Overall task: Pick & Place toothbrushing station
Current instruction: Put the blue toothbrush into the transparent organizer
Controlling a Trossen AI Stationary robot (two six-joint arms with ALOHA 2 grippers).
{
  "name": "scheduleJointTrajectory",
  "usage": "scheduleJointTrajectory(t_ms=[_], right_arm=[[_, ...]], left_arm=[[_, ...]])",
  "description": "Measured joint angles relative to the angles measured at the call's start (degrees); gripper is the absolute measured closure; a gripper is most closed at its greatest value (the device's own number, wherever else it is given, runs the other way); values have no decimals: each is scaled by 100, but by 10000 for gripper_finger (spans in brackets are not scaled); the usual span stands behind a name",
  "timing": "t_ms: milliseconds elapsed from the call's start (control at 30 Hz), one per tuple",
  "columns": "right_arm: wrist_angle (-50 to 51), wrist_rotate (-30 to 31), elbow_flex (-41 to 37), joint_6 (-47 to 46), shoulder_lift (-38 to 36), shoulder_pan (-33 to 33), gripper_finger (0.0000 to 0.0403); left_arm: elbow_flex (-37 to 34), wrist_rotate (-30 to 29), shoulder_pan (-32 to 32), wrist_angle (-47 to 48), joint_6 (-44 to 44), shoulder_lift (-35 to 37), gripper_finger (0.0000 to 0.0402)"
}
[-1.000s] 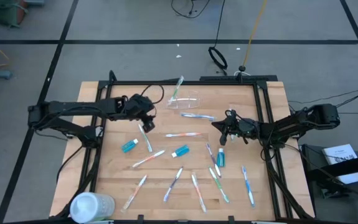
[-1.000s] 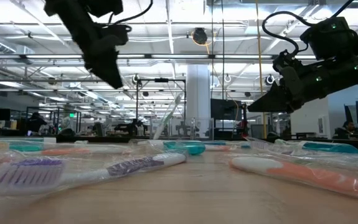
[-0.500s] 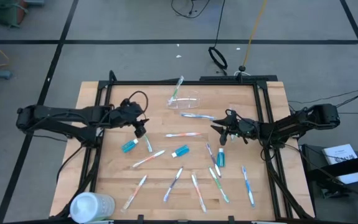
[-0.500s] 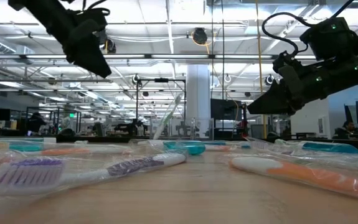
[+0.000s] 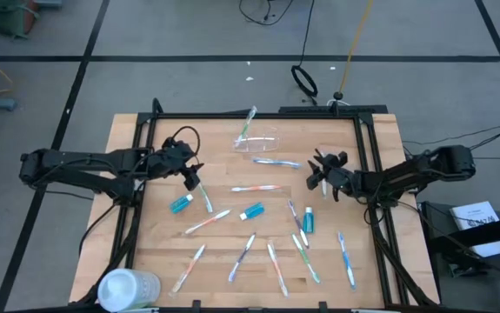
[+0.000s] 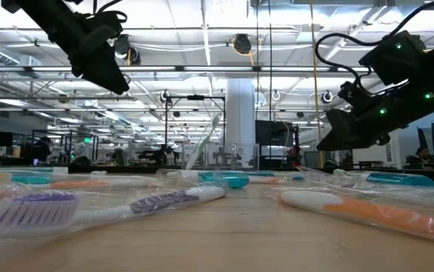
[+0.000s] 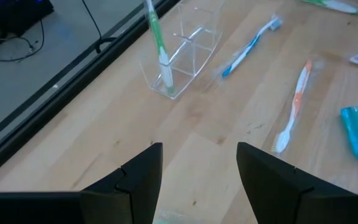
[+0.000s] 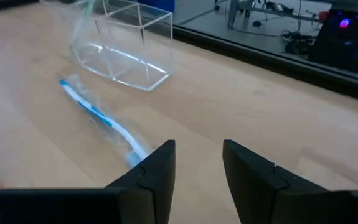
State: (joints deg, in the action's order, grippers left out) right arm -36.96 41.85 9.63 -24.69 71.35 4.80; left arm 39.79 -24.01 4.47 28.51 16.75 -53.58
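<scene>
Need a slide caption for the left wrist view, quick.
Open left gripper faces a clear holder with one green toothbrush.

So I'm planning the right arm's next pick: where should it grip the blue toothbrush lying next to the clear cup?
Grip the blue toothbrush mid-handle, coming straight down from above. It lies flat on the table, so only its narrow sides are free; turn the right pincer across its length, clear of the cup.
</scene>
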Motion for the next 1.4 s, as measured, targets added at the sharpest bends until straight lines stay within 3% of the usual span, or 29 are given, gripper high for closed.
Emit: scheduleJointTrajectory(t_ms=[233, 467, 700, 1000, 1200, 1400], right_arm=[[596, -21, 2, -155, -569, -4, 275], [1091, -736, 567, 190, -913, -197, 275], [1107, -910, 1243, 826, 3, -474, 275], [1135, -1527, 2063, 1864, 1478, 0, 275], [1983, -1936, 2633, 1938, 1944, 355, 275], [2187, -1949, 2643, 1804, 2257, 622, 275]], left_arm=[[0, 2, 0, -2, 55, 0, 190], [0, 0, 0, -188, 60, 0, 190], [2, 141, 0, -619, 24, -2, 190], [2, 151, -2, -612, -33, -4, 190], [2, 149, -2, -612, -11, -4, 190], [4, 149, -33, -612, -15, -4, 190]])
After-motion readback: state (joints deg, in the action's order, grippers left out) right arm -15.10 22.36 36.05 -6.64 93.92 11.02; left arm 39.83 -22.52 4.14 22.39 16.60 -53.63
